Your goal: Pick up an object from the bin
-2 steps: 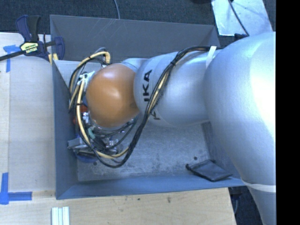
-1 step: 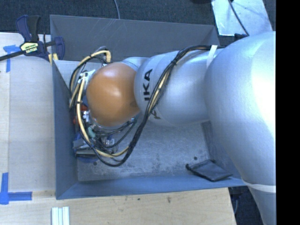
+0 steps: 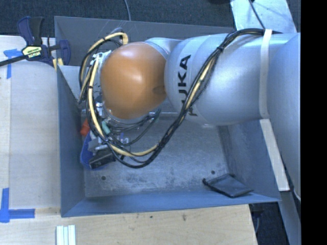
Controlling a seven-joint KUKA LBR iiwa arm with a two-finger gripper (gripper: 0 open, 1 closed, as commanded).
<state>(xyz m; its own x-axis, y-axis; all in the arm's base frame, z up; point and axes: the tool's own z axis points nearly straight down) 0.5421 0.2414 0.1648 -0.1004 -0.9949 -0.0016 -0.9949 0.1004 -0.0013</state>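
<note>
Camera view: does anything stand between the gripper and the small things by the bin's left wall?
Nothing visible does. The arm's orange cover hangs close over the blue thing and the orange bit there, though it hides the gap beneath it.

Orange, blue and black bits (image 3: 86, 156) by the left wall (image 3: 69, 137), half under cables (image 3: 134, 155).

A dark, flat, slab-like piece (image 3: 228, 186) lies alone on the scuffed floor of the grey bin (image 3: 168, 173), close to its near right corner and well apart from the left wall. Beyond the bin's far edge, a black cable (image 3: 124, 3) curves across dark flooring.
</note>
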